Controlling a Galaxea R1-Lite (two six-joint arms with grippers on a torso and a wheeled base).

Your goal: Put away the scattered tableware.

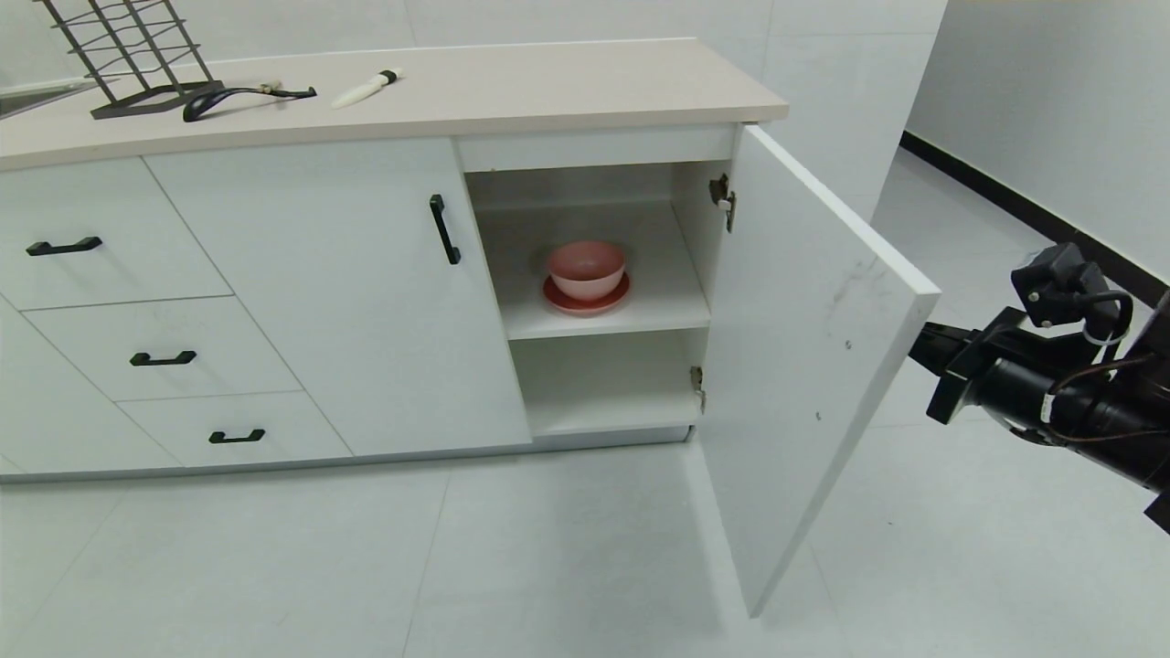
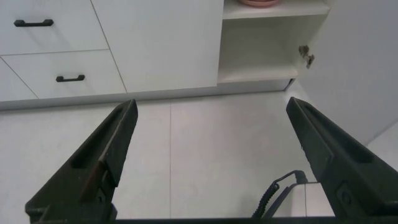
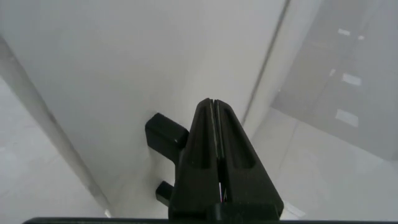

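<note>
Door (image 1: 804, 347) ajar before closed right end effector (image 3: 213, 104), left end effector (image 2: 211, 107) wide, empty, bowl (image 1: 586, 268) shelved

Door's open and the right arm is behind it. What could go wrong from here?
1. The right gripper is shut and sits beside the door handle, not around it; a push on the door may slip off.
2. The bowl stacked on the plate sits near the front edge of the shelf; a hard swing could jolt them.
3. The ladle lies on the countertop; closing now may leave it out.
</note>
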